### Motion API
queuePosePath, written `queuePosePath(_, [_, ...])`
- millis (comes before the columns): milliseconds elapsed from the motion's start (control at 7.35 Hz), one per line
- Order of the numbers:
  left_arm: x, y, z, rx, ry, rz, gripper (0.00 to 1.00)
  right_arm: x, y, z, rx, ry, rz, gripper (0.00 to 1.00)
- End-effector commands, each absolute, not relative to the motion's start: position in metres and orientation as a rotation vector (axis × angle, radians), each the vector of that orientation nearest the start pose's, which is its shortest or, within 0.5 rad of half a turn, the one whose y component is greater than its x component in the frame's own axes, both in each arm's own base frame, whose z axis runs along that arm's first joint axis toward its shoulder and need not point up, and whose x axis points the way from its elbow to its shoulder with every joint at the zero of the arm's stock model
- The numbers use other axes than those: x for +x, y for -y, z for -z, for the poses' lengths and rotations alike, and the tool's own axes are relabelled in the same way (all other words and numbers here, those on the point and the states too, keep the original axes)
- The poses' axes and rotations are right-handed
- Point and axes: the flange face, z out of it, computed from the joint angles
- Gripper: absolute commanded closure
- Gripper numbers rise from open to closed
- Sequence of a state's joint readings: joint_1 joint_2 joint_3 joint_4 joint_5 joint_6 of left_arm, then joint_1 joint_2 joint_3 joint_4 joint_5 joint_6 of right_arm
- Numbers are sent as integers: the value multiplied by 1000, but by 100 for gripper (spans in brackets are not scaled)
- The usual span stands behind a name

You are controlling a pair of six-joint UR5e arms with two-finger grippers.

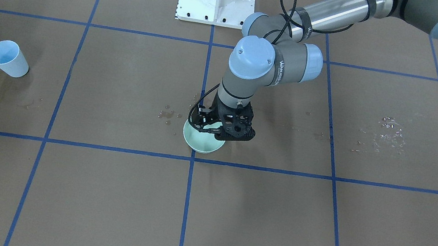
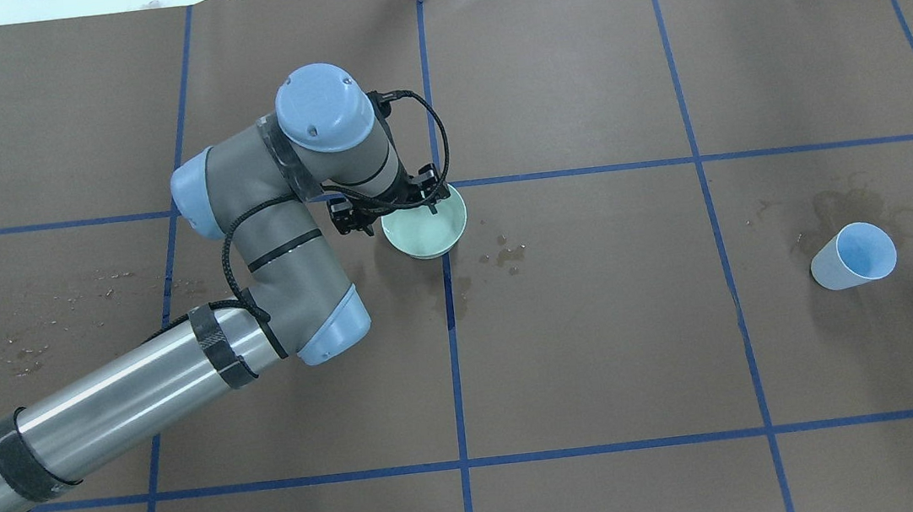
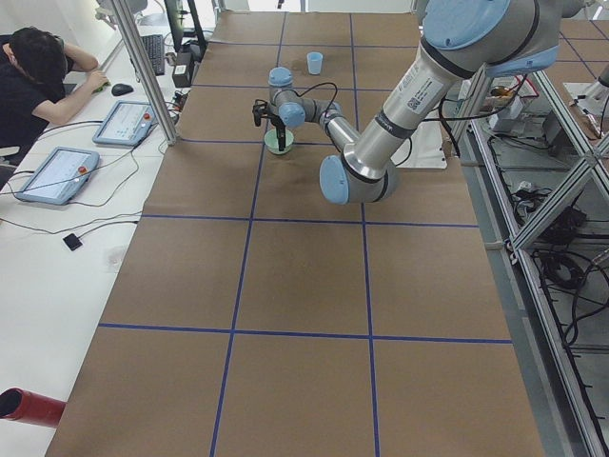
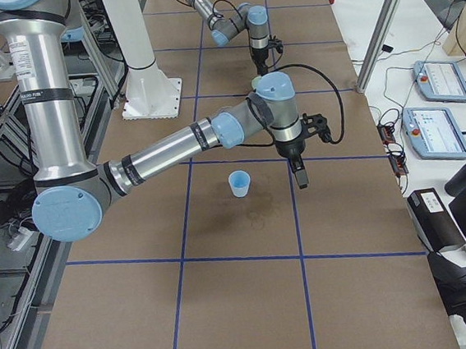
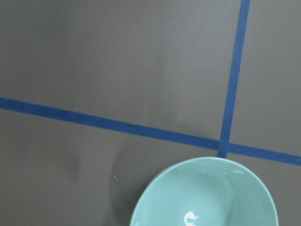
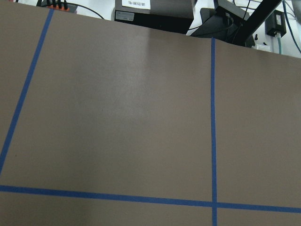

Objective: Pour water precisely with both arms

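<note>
Glinting drops, far left: stray water [image 2: 30, 352] speckles the counter [image 2: 603, 359], well apart from either vessel.
Left arm [image 2: 140, 391]: it comes in low and bends down at the bowl.
Left jaws: they sit at the bowl's rim on the arm's side. They stand spread beside the rim, not pinching it.
Bowl [image 2: 428, 229]: pale green, it appears to rest flat on the counter at a crossing of the blue lines, not lifted or tipped. A small white glint [image 5: 190, 217] low inside may be a little water, but I cannot be sure.
Drops beside bowl [image 2: 507, 252]: a few wet spots lie just to its right.
Cup [image 2: 853, 255]: light blue, it stands upright and alone beside faint damp marks. Whether it holds water I cannot tell.
Right arm [image 4: 165, 155]: it reaches out over the counter.
Right jaws: they hang high above the counter, well away from the cup. Whether they are spread or pressed together cannot be told.
Progress: early, as I judge it. No pour is under way and neither vessel is raised.
Left to do: grip both vessels securely, bring them together and tip one with care.
</note>
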State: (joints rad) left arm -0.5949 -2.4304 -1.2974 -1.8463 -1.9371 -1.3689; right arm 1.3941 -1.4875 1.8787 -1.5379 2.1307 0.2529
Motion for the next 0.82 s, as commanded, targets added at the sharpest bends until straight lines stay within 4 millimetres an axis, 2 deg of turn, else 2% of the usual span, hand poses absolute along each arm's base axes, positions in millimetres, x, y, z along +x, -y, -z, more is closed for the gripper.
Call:
queuePosePath(0, [605, 515, -217, 20, -913, 192, 16, 7, 534, -480, 214, 703, 115, 1])
queuePosePath(136, [605, 515, -219, 18, -908, 192, 37, 8, 533, -481, 206, 708, 123, 1])
queuePosePath(408, [593, 525, -215, 31, -914, 208, 90, 8, 532, -481, 203, 711, 121, 1])
queuePosePath(544, [592, 526, -213, 32, -915, 216, 100, 8, 532, -483, 200, 710, 121, 1])
queuePosePath(680, [591, 525, -209, 47, -916, 226, 100, 8, 530, -487, 196, 710, 133, 1])
